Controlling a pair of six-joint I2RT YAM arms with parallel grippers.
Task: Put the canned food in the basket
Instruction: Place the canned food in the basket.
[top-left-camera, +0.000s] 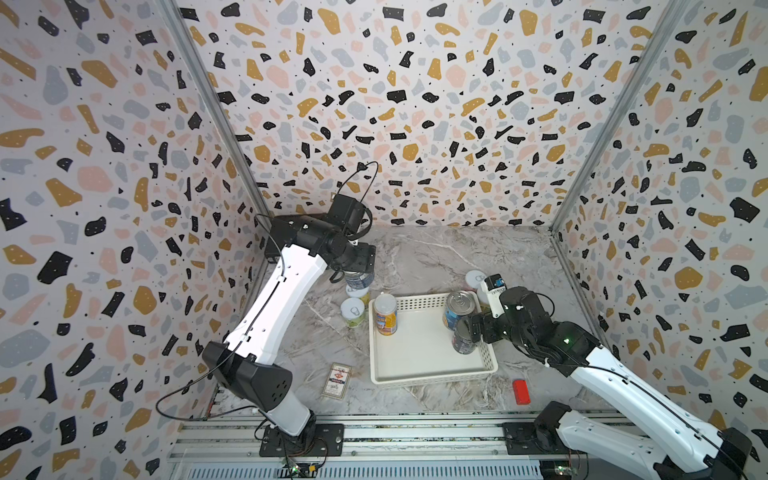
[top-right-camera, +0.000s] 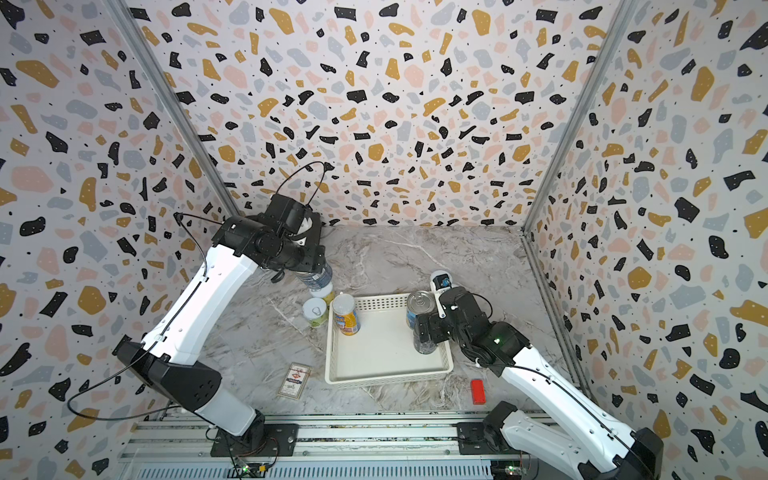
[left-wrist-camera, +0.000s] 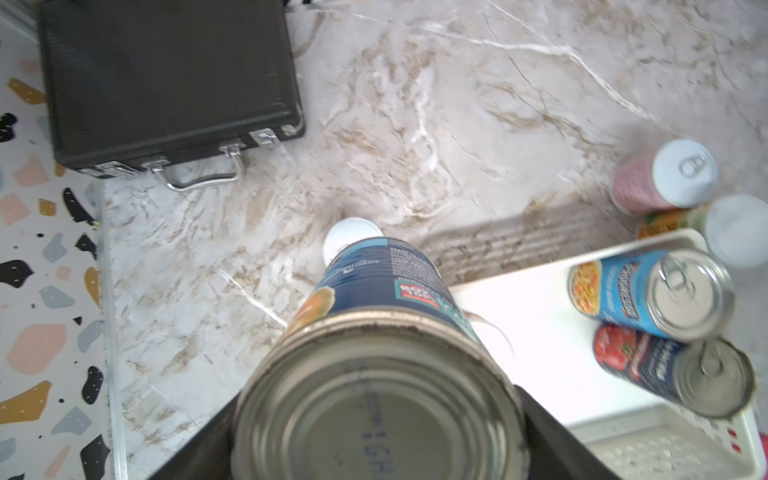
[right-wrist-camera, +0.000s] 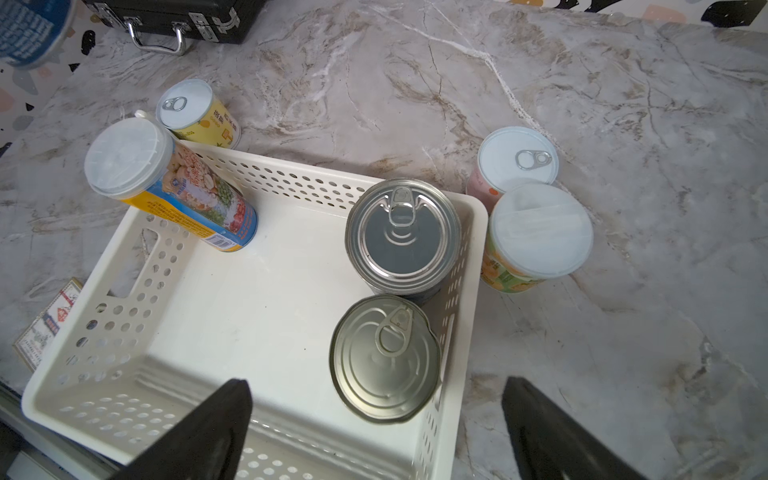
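The left gripper (left-wrist-camera: 376, 449), jaws part-closed, grips a blue-labelled tin (left-wrist-camera: 374, 282), seemingly lifted off the worktop (top-left-camera: 436, 257) outside the far left corner of the basket (top-left-camera: 434, 374), ready to go in, while the right gripper (right-wrist-camera: 374, 380) hangs wide open, empty, over its right side.

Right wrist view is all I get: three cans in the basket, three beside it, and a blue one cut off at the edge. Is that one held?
Observer: Yes. The left wrist view shows the left claw gripping that blue can, clear of the table.
Operator: Any can I can't see?
Observer: One. A green can stands by the basket on the left arm's side, behind the tall can from your angle.
Operator: Other clutter?
Observer: A red block lies on the table near the right arm's base, outside your frame.
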